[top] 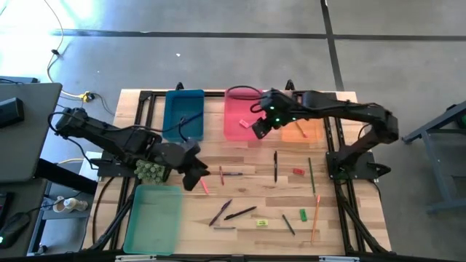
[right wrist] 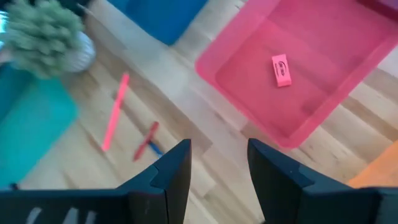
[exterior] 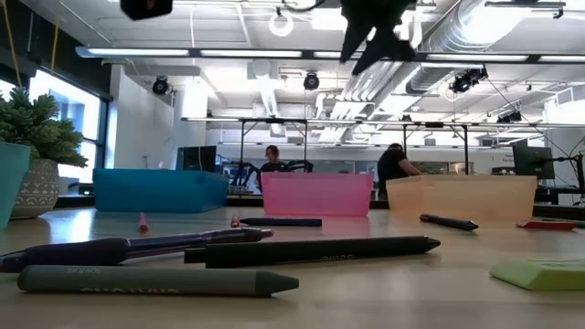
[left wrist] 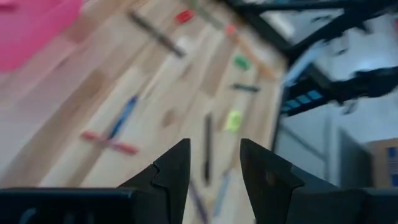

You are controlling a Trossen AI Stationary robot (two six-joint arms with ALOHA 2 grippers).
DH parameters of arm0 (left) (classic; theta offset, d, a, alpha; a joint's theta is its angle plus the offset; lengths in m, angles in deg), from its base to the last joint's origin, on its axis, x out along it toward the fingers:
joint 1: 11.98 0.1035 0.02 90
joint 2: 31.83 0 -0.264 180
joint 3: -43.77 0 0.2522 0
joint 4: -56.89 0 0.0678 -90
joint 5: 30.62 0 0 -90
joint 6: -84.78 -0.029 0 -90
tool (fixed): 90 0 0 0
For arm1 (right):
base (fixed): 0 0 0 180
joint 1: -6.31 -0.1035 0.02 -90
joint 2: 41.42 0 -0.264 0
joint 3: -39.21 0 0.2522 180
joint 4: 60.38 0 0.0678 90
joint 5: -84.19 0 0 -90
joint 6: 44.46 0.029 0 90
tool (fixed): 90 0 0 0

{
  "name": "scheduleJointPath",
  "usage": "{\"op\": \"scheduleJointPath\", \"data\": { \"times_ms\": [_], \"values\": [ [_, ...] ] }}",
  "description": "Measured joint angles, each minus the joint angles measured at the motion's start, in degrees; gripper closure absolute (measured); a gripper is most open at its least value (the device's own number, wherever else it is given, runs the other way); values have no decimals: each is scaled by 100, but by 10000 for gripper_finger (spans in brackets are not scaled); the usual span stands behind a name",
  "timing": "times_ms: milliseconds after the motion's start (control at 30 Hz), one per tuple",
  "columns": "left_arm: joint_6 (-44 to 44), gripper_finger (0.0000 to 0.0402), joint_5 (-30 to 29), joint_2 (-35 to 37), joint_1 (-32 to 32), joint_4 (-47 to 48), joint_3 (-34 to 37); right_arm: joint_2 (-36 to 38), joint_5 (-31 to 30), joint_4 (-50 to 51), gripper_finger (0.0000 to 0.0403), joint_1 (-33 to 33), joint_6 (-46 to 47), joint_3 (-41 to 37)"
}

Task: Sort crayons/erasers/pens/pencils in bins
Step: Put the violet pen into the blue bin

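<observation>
My left gripper [top: 193,175] [left wrist: 214,155] is open and empty, raised over the table's left middle above loose sticks. My right gripper [top: 260,128] [right wrist: 217,158] is open and empty, raised above the near edge of the pink bin [top: 242,116] [right wrist: 323,74]. A pink eraser [right wrist: 281,70] lies flat on that bin's floor. The blue bin [top: 183,113], orange bin [top: 302,129] and light green bin [top: 154,218] stand on the table. A pink crayon [top: 204,187], a purple pen [top: 220,212], a black pen [top: 240,213] and a yellow eraser [top: 262,222] lie flat on the wood.
A small potted plant [top: 151,171] stands beside my left gripper. More lies on the right half: a black pen [top: 275,166], a red eraser [top: 298,172], a green pencil [top: 311,175], an orange pencil [top: 316,217], a green eraser [top: 303,215]. People show in the room behind.
</observation>
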Motion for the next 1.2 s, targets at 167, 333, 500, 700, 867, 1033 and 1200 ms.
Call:
{"op": "scheduleJointPath", "data": {
  "times_ms": [167,333,500,700,867,1033,1200],
  "values": [
    [-207,275,-7,-2,-116,-512,-210,484,-431,100,253,-294,223,0],
    [-518,275,-162,-2,-108,-686,-590,811,-729,331,253,-462,247,0],
    [-665,275,-457,0,-110,-677,-944,977,-970,696,253,-472,133,0],
    [-441,275,-995,-73,-110,-395,-1002,993,-1296,1340,253,-461,-134,0],
    [290,275,-1126,-584,-110,359,-982,993,-1316,1820,253,-421,-208,0],
    [903,275,-872,-1292,-157,595,-984,991,-1317,1978,253,-421,-251,0],
    [1409,275,-618,-2000,-268,676,-980,991,-1318,1982,253,-421,-363,0]
  ]
}}
